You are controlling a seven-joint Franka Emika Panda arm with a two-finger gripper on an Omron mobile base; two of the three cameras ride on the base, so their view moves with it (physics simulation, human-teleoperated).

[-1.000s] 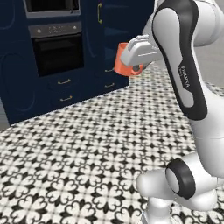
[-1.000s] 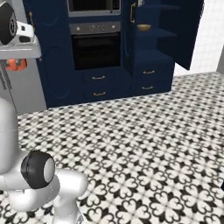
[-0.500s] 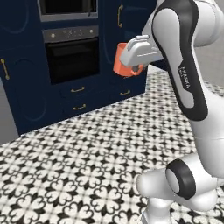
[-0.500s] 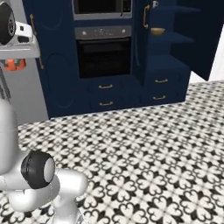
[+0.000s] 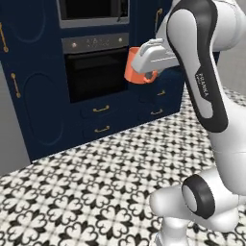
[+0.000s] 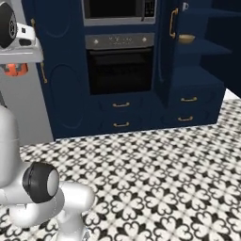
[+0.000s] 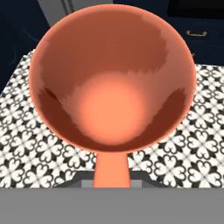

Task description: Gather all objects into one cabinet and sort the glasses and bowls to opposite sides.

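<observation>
While the arm is raised before the navy kitchen front, the gripper (image 5: 144, 72) is closed narrowly on the orange-red cup (image 5: 134, 72), held in the air well above the patterned floor (image 5: 96, 187). Left base view, left to right: a tall navy panel (image 5: 33, 86) with brass pulls; the built-in oven (image 5: 95, 67) with its dark glass door, and two low drawers (image 5: 98, 119) with brass handles beneath it; the cup, seen in front of the oven's right edge; the white arm, which hides much of the cabinetry to the right. Right base view, left to right: the hand and a sliver of the cup (image 6: 14, 69) at the left edge, in front of a grey wall panel (image 6: 28, 108); the oven (image 6: 120, 63) with a second dark appliance (image 6: 118, 10) above it; the open cabinet (image 6: 197, 61) with its curved brass door handle (image 6: 172, 22). On one of its shelves lies the tan wooden bowl (image 6: 186, 38), and a small pale object (image 6: 185, 6), too small to identify, sits on the shelf above. Hand view: the cup's (image 7: 111, 78) open mouth faces the camera, its handle gripped at the bottom, with tiled floor beyond it on both sides.
</observation>
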